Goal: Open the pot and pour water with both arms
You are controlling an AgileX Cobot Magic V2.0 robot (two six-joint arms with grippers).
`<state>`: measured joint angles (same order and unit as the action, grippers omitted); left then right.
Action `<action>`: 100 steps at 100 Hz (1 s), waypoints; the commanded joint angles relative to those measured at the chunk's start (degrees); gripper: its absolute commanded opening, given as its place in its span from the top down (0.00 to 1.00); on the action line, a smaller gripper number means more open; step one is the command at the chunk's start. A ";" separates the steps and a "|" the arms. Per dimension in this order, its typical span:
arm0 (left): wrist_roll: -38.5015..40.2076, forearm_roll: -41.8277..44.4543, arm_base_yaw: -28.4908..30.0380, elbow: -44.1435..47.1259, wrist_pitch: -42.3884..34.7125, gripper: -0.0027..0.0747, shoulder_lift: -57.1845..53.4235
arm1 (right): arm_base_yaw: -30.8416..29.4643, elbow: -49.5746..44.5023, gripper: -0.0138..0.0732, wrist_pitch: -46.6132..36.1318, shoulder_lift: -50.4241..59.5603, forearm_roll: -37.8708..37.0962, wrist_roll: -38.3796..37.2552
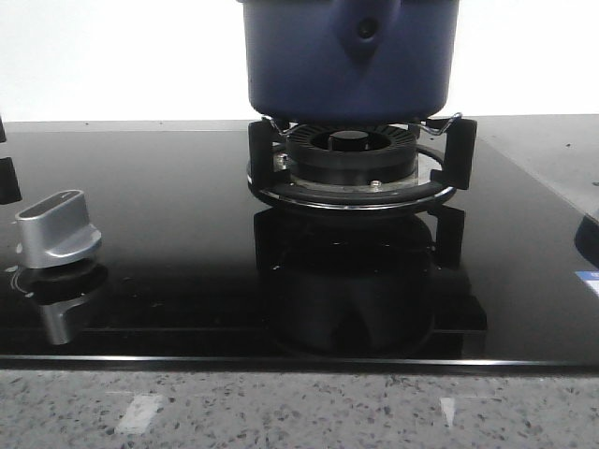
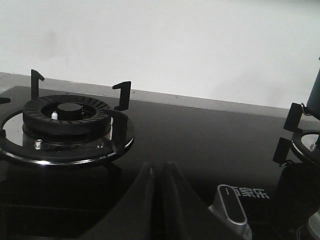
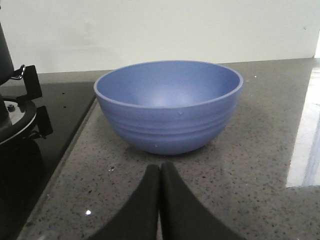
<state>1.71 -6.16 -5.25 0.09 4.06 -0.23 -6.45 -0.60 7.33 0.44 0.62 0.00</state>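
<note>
The dark-blue pot (image 1: 348, 56) stands on the black burner ring (image 1: 354, 161) at the middle back of the front view, its handle mount with a round hole facing me; its top is cut off by the frame. A sliver of it shows in the left wrist view (image 2: 314, 95) and the right wrist view (image 3: 5, 55). My left gripper (image 2: 157, 167) is shut and empty, low over the black glass hob. My right gripper (image 3: 160, 167) is shut and empty over the grey counter, just in front of a blue bowl (image 3: 169, 105). Neither gripper shows in the front view.
A second, bare burner (image 2: 65, 125) stands on the hob beyond the left gripper. A silver knob (image 1: 56, 229) sits at the hob's left and shows in the left wrist view (image 2: 231, 210). The speckled counter (image 3: 240, 165) lies right of the hob; a white wall stands behind.
</note>
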 commanded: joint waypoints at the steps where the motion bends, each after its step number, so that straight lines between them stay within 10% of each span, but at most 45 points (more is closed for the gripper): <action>1: 0.48 -0.23 -0.48 1.77 -4.84 0.99 -1.50 | -0.23 -1.50 0.90 -4.76 1.25 -0.62 0.00; 100: 0.48 -0.23 -0.48 1.77 -4.84 0.99 -1.50 | -0.23 -1.50 0.90 -5.51 1.25 -0.30 0.00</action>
<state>1.71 -6.16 -5.25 0.09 4.03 -0.23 -6.45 -0.60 6.84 0.44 0.62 0.00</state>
